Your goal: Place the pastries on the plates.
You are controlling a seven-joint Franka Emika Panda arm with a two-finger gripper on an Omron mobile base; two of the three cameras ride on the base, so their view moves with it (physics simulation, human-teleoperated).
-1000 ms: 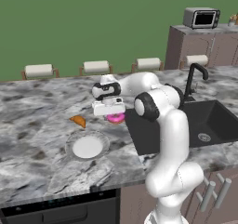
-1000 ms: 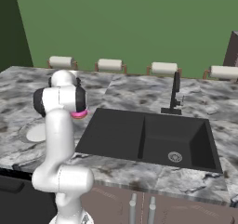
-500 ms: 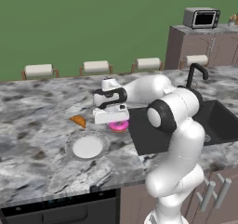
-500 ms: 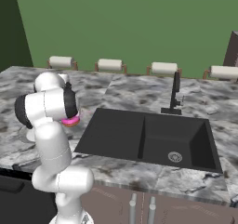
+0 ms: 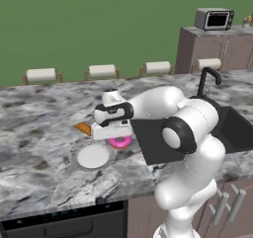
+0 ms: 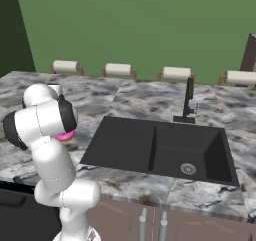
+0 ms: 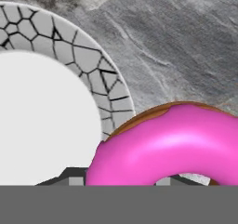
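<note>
Pink-iced donut, carried leftward, now hangs at the plate's edge.

Left to right: the croissant (image 5: pixel 83 129) lies on the marble; the white plate (image 5: pixel 79 148) waits empty; the gripper (image 5: pixel 111 133), down and left since a second ago, hides its jaws, though the donut (image 7: pixel 176 146) seemingly rides between them, nearly ready for release.

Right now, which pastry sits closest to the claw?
The pink-iced donut, directly under the claw beside the white plate. The croissant lies farther off, on the counter beyond the plate.
</note>
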